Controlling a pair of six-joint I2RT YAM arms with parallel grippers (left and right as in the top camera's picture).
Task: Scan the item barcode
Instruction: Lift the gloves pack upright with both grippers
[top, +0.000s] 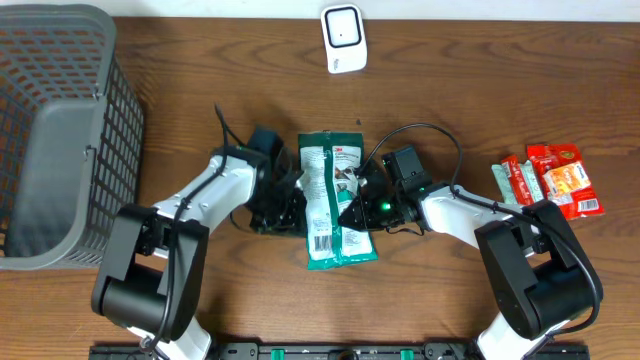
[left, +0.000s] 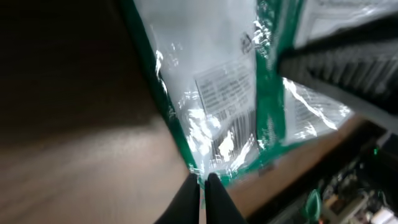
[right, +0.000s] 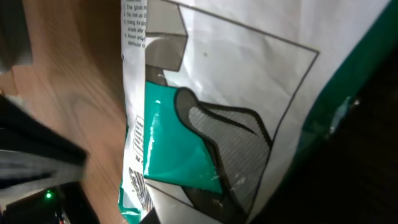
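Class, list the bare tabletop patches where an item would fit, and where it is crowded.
Bare wood: between the basket and the left arm, and between the scanner and the snack packets. Crowded: the middle, around the green packet.

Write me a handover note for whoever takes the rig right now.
Left hand: shut and empty, beside the green package.
Right hand: at the package's right edge, grip unclear.
Package is mid-table between the arms, barcode facing up. White scanner stands at the far edge.
Not yet done: package gripped on the left.
Left: grip it, lift it and present the barcode to the scanner.
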